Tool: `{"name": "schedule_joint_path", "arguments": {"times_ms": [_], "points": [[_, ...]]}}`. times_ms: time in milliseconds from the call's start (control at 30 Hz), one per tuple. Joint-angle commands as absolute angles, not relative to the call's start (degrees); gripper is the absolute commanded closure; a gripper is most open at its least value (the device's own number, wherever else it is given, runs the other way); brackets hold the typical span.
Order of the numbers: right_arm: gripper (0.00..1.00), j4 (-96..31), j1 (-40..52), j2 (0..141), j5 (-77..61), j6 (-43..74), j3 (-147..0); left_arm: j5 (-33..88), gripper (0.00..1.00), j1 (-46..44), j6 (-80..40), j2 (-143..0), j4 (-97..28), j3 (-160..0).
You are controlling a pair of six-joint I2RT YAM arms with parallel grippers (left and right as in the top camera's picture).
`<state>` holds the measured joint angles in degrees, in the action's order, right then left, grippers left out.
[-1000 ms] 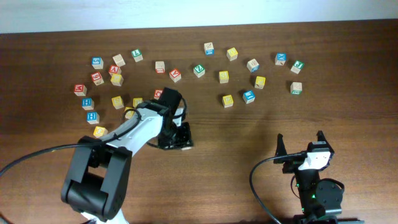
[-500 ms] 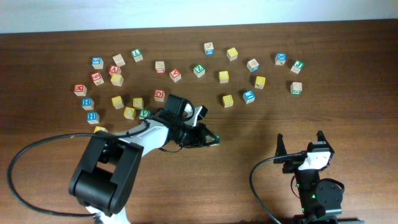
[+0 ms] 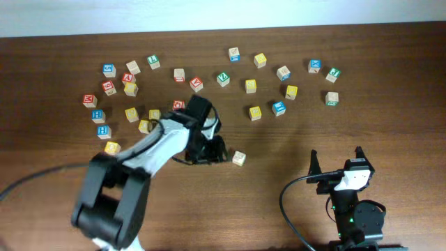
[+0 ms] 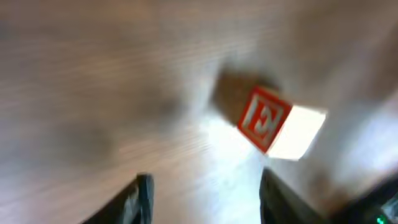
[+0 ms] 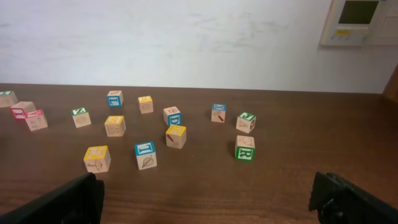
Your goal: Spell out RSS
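Wooden cubes: small letter cubes lie scattered on the far half of the brown table point(image 3: 63, 202), one bunch to the left and one to the right.
Left gripper: the left gripper point(image 3: 211, 148) hangs low near mid-table, fingers spread with nothing between them.
Right gripper: the right gripper point(image 3: 336, 162) rests at the front right, fingers wide apart and empty.
Lone cube: the lone cube point(image 3: 239, 158) sits by itself just right of the left gripper, not touching it. The blurred left wrist view shows a red E on one side face. Its top is too pale to read, so I cannot tell whether it belongs in the word.
Green R cube: the green R cube point(image 5: 245, 149) stands at the right end of the right bunch, well apart from the lone cube and nearest the right gripper.
Yellow cubes: several yellow-faced cubes point(image 3: 255, 112) lie in both bunches. Their letters are too small to tell which carry S.
Step in hand: likely starting the row on the bare front stretch; no letter of the word reads there yet.
Doing it well: rise straight up before swinging away, so a finger does not knock the lone cube. Come down on the next cube from above, fingers across its two free sides. Set it letter up, leaving room for the rest of the row.
Containers: none in view; every cube lies directly on the table.
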<state>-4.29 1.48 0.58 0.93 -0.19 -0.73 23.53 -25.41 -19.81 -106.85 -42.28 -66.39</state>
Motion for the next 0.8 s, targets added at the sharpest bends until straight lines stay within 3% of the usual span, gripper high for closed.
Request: {"name": "schedule_joint_path", "arguments": {"times_ms": [0, 33, 100, 167, 267, 500, 767], "points": [[0.02, -4.58, 1.21, 0.21, 0.82, 0.05, -0.32, 13.67, 0.64, -27.35, -16.14, -97.78, -47.27, -70.91], [0.02, -4.58, 1.21, 0.21, 0.82, 0.05, -0.32, 13.21, 0.70, -30.92, -16.16, -97.14, -48.10, -70.89], [0.02, -4.58, 1.21, 0.21, 0.82, 0.05, -0.32, 7.31, 0.71, -35.97, -17.54, -97.17, -47.88, -70.87], [0.02, -4.58, 1.21, 0.21, 0.82, 0.05, -0.32, 0.93, 0.79, -41.15, -17.72, -97.45, -46.30, -70.87], [0.02, -4.58, 1.21, 0.21, 0.82, 0.05, -0.32, -5.89, 0.99, -43.05, -17.72, -99.77, -42.65, -70.87], [0.02, -4.58, 1.21, 0.21, 0.82, 0.05, -0.32, -3.95, 1.00, -42.98, -17.72, -108.79, -35.79, -70.87], [0.02, -4.58, 1.21, 0.21, 0.82, 0.05, -0.32, -5.61, 1.00, -41.63, -17.74, -109.08, -35.57, -69.58]]}}
